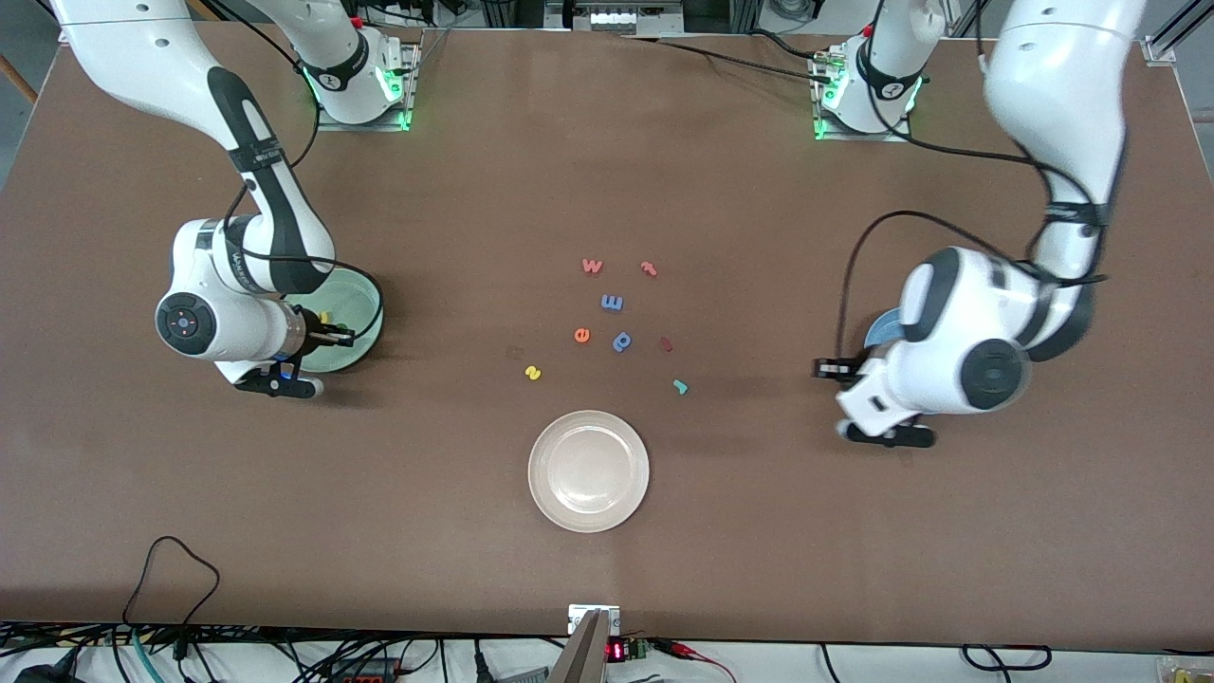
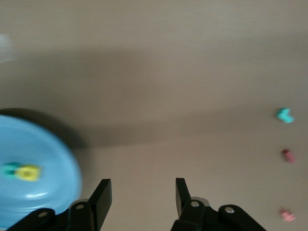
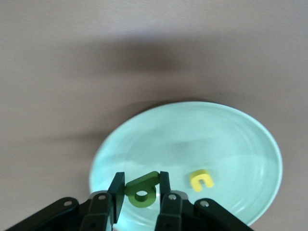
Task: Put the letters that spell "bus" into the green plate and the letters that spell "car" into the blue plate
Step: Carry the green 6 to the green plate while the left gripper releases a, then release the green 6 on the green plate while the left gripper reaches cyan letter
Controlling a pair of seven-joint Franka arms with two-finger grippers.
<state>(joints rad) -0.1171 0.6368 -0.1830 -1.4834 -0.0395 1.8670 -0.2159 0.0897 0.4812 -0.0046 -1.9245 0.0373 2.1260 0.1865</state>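
My right gripper [image 3: 141, 181] is shut on the dark green b [image 3: 143, 191], held just above the green plate [image 3: 231, 139]. A yellow u [image 3: 201, 179] lies in that plate. In the front view the plate [image 1: 367, 313] shows under the right gripper [image 1: 332, 334]. My left gripper [image 2: 142, 183] hangs open and empty over bare table beside the blue plate [image 2: 43, 159], which holds a teal c [image 2: 9, 169] and a yellow a [image 2: 30, 172]. The arm hides most of this plate [image 1: 880, 332] in the front view. The teal r [image 1: 679, 386] and yellow s [image 1: 533, 373] lie mid-table.
A cream-white plate [image 1: 588, 470] sits nearer the front camera than the letters. Loose letters lie mid-table: a pink w [image 1: 592, 266], a pink-red one [image 1: 649, 268], a blue m [image 1: 612, 303], an orange e [image 1: 581, 335], a blue p [image 1: 622, 341] and a dark red one [image 1: 666, 344].
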